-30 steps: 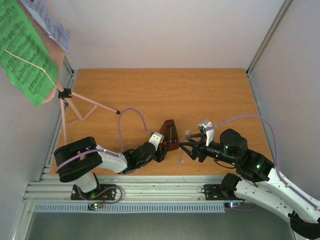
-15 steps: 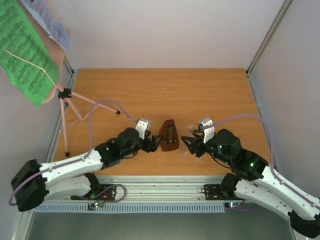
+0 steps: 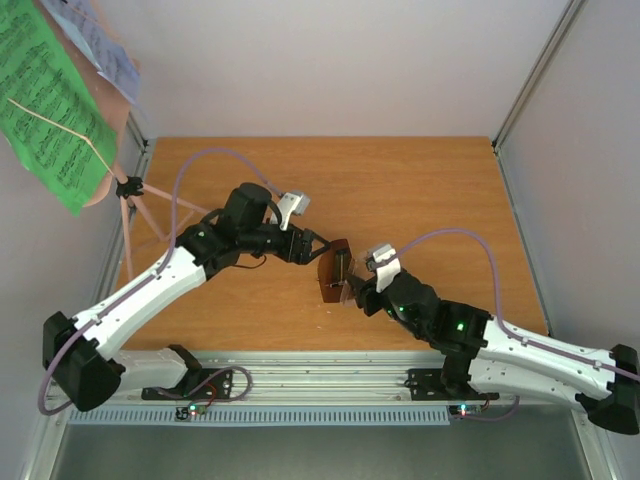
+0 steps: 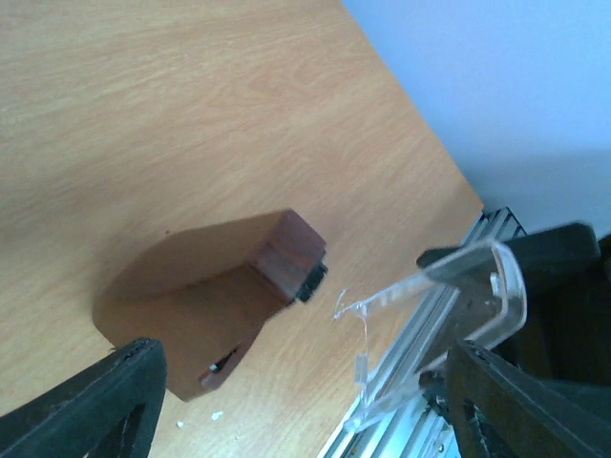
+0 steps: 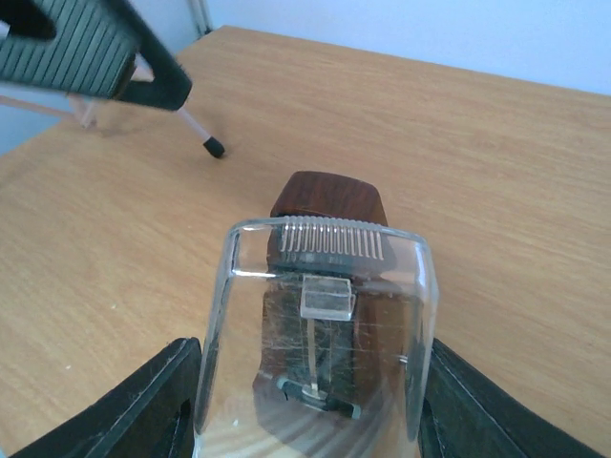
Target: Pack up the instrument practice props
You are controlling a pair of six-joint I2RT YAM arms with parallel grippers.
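— On the table [image 3: 420,190], at the far left edge, the pink music stand [image 3: 128,215] is up on its tripod, well apart from the right arm. Why is nobody touching it?

— My guess is it's being kept for later. The green sheet [image 3: 50,110] and the white sheet [image 3: 100,45] lie on its desk, so for now it serves as their holder. A thin pale bar crosses the green one, likely to pin it.

— And the arms meet in the middle.

— Around the metronome [image 3: 335,268], yes. It sits upright near the table's centre, rather toward the near edge. The left tool [image 3: 320,250] comes at it from the stand's side, fingers spread wide with nothing between them. From its own camera the brown body lies below and ahead, untouched.

— So why hover there?

— I reckon it's either ready to steady the body or keeping clear. I can't tell which.

— And the right one?

— The right tool [image 3: 362,287] is clamped on the clear cover [image 5: 320,315], one finger on each side wall. It holds the cover upright just beside the metronome, open face turned toward the body, which lines it up to go on.

— Is it on yet?

— Not seated, I'd say. From the left camera a sliver of gap shows between cover and body.
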